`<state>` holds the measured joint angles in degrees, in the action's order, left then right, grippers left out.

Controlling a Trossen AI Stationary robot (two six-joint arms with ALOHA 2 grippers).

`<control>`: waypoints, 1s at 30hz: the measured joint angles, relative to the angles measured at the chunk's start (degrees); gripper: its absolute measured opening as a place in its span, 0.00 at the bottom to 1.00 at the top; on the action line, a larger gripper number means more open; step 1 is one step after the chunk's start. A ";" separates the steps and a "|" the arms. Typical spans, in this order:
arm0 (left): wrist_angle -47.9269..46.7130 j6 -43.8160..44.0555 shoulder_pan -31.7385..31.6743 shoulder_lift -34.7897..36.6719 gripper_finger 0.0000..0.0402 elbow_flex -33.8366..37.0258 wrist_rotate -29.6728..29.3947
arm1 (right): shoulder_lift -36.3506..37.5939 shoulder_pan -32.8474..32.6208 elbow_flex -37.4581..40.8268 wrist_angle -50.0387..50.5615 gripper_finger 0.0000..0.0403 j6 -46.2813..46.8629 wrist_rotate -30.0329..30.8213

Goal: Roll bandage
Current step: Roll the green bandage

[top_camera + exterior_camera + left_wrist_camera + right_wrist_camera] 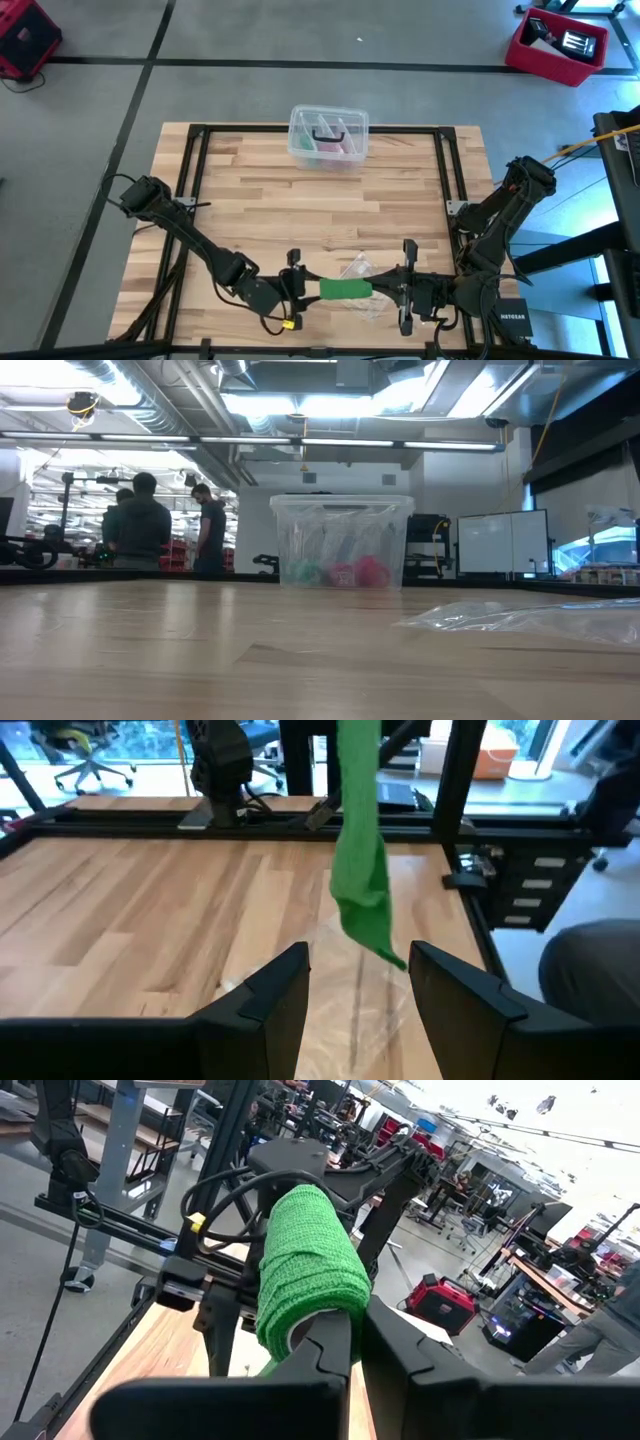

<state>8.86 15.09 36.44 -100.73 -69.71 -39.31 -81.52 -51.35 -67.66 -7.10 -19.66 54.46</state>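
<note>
Right up against your right wrist camera, the right gripper has its fingers pressed together, pinching the rolled end of the green bandage. You have it lifted near the worktop's front edge. Your left gripper faces it with fingers spread, the bandage's loose tail hanging just beyond them.

Both arms raised at table's near edge, facing; left hand spread, right hand clamped.
</note>
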 joint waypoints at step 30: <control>5.05 8.47 -1.63 0.02 0.29 0.00 -1.37 | -0.02 0.00 0.00 0.01 0.04 0.09 -0.02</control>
<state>13.91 23.56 34.81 -100.71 -69.71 -40.69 -81.54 -51.35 -67.66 -7.09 -19.57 54.43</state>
